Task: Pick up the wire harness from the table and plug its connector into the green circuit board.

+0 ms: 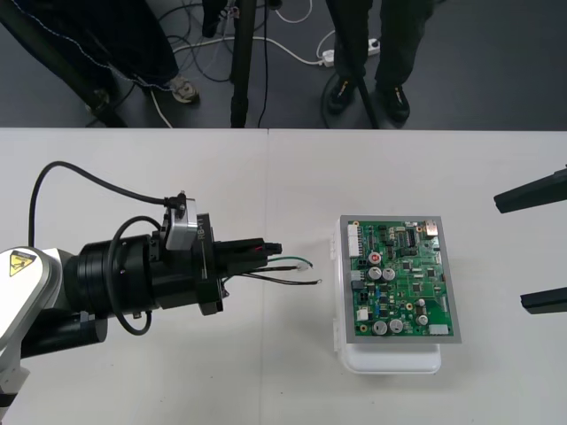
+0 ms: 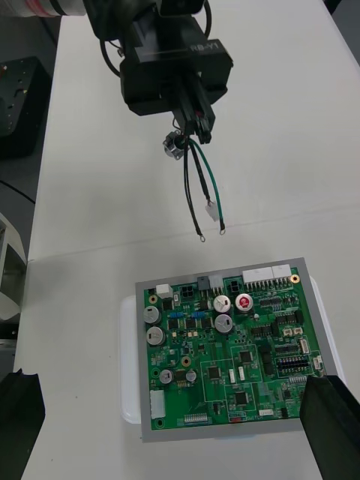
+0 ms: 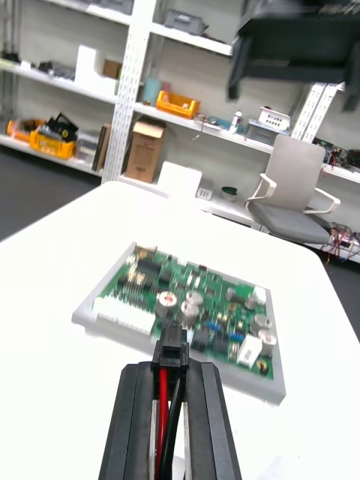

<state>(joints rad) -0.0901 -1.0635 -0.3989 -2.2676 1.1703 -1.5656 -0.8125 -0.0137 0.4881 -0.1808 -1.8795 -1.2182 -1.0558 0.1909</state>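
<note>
Left end effector (image 1: 273,250) around harness plug (image 3: 171,351)

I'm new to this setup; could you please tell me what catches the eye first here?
The left claw, left of the middle of the table, is shut on the wire harness, whose loose wires point toward the green circuit board. The board sits on a white base further right, and the right claw waits open at the right edge.

Green board (image 1: 403,279), white base (image 1: 390,360) (wires (image 3: 163,394) red, black, green)
</note>
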